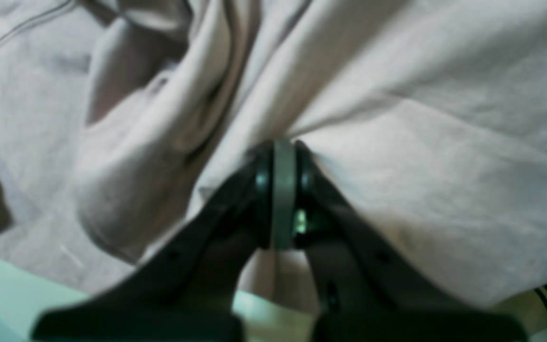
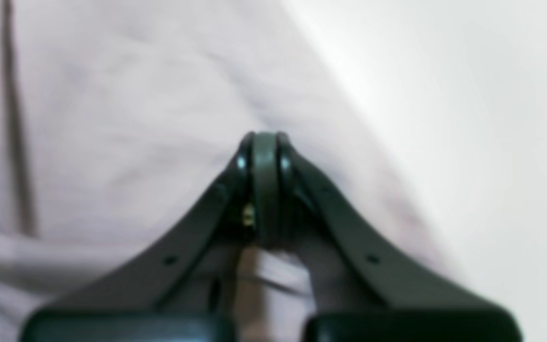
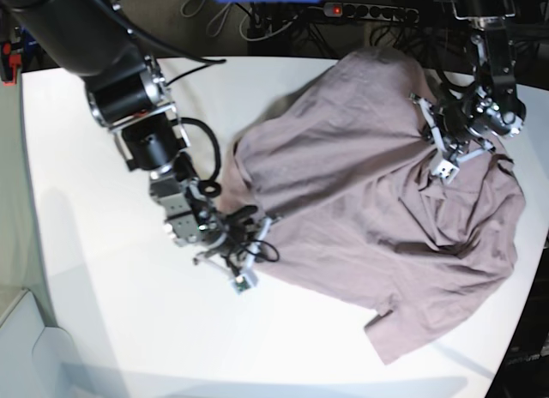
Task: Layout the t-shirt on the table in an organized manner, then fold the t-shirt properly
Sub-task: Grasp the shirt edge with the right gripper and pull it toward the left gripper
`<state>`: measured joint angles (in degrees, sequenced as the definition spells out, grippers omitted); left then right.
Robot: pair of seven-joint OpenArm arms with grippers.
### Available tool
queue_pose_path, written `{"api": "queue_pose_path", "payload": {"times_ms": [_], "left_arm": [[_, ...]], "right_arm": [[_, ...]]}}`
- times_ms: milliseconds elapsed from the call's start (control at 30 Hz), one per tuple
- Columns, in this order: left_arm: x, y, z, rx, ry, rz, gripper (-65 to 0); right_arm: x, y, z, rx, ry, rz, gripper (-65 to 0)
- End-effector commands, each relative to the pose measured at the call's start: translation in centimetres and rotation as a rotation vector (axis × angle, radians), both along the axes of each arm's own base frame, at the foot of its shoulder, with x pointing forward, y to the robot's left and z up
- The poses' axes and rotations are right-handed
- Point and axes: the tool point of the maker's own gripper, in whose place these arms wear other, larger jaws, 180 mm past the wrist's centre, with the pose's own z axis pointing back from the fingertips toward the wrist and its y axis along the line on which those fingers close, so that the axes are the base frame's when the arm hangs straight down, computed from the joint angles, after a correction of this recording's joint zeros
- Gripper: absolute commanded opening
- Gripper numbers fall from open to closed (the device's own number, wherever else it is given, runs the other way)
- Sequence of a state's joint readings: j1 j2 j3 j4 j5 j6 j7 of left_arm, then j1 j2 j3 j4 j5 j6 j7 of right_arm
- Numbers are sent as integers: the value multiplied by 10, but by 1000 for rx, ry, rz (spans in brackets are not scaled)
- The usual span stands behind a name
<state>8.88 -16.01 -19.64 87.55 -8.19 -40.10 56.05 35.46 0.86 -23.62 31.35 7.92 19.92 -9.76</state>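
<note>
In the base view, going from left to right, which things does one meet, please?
Bare table → right arm's claw, shut on the t-shirt's left edge → t-shirt, spread but rumpled → left arm's claw, shut on the t-shirt near its right side.

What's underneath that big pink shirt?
The dusty mauve-pink cloth t-shirt lies rumpled on the large white smooth table, which shows bare around it. Both black grippers, left and right, pinch its cloth. Whatever else lies beneath is covered.
</note>
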Motion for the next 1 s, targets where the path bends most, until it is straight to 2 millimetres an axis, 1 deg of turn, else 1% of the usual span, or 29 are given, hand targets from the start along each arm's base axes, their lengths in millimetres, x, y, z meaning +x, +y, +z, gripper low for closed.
{"api": "queue_pose_path", "payload": {"times_ms": [0,67,100,133,167,233,300,333,433,533,600,633,667,700,767,800,867,967], "left_arm": [[-30,23,-15,108,138,15,-646],[-29,28,-13,109,130,34,-646],[-26,31,-11,111,122,40,-646],[-19,34,-7,114,106,49,-646],[-12,38,-3,120,92,62,-646],[-1,46,5,125,62,83,-646],[9,51,12,125,35,102,-646],[17,52,17,124,14,108,-646],[43,52,34,121,-49,113,-646],[72,51,52,107,-111,120,-646],[93,51,63,90,-145,132,-646],[103,52,68,81,-160,138,-646],[115,52,75,72,-180,143,-646],[122,51,81,68,-195,144,-646],[131,52,98,73,-236,145,-646],[134,52,109,89,-265,139,-646],[133,49,130,131,-303,129,-646],[113,33,132,161,-289,107,-646]], "right_arm": [[4,-15,1,-20,-7,-16,-650],[-8,-38,-14,-53,16,-29,-650],[-19,-48,-24,-71,40,-32,-650],[-31,-57,-32,-94,64,-29,-650],[-44,-64,-38,-114,79,-20,-650],[-71,-68,-38,-137,72,13,-650],[-101,-63,-23,-140,27,61,-650],[-117,-55,-14,-134,5,92,-650],[-151,-31,15,-99,-47,151,-650],[-185,-14,29,-75,-36,186,-650],[-205,10,35,-48,-27,238,-650],[-211,18,38,-41,-24,259,-650],[-217,24,41,-35,-25,278,-650],[-217,28,46,-31,-34,287,-650],[-216,31,56,-27,-56,293,-650],[-215,31,62,-28,-69,295,-650],[-207,27,72,-39,-101,289,-650],[-184,3,82,-70,-141,228,-650]]}}
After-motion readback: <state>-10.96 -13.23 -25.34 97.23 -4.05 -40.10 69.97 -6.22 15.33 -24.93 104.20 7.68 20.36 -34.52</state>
